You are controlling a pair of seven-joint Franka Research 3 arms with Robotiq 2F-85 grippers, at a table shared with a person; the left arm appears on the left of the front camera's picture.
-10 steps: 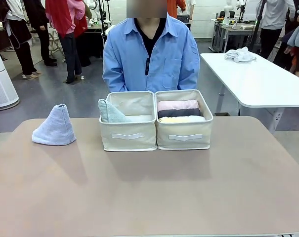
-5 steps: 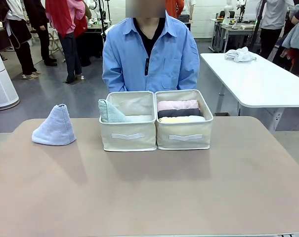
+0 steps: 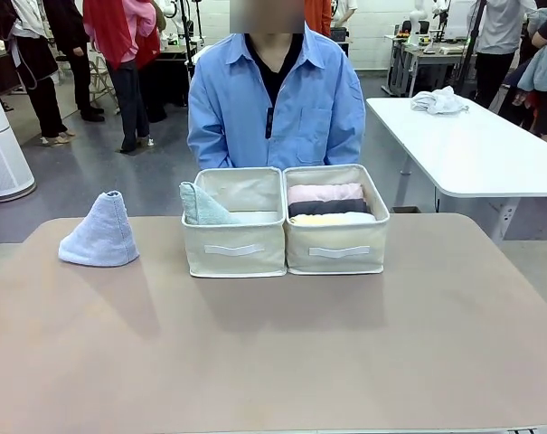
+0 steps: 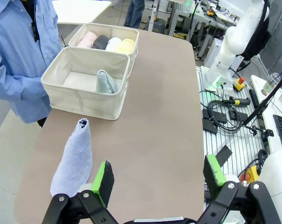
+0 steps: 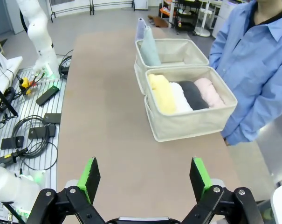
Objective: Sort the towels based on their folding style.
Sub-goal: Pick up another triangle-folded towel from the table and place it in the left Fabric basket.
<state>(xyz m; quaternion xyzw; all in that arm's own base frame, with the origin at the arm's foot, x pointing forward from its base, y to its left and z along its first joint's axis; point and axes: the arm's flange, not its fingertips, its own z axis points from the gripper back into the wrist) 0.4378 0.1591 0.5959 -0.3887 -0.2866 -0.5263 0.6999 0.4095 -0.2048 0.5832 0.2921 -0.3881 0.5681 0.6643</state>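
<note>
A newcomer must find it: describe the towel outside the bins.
On the brown table, look to the robot's left of the two beige fabric bins. There a lavender-blue terry towel folded into a pointed cone stands alone; the other, pale grey-green cone sits inside a bin.

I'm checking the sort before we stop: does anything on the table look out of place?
Yes. The lavender-blue cone towel stands alone on the table, apart from the left bin, where the pale grey-green cone sits. The rolled towels lie together in the right bin. Nothing looks spilled or damaged.
</note>
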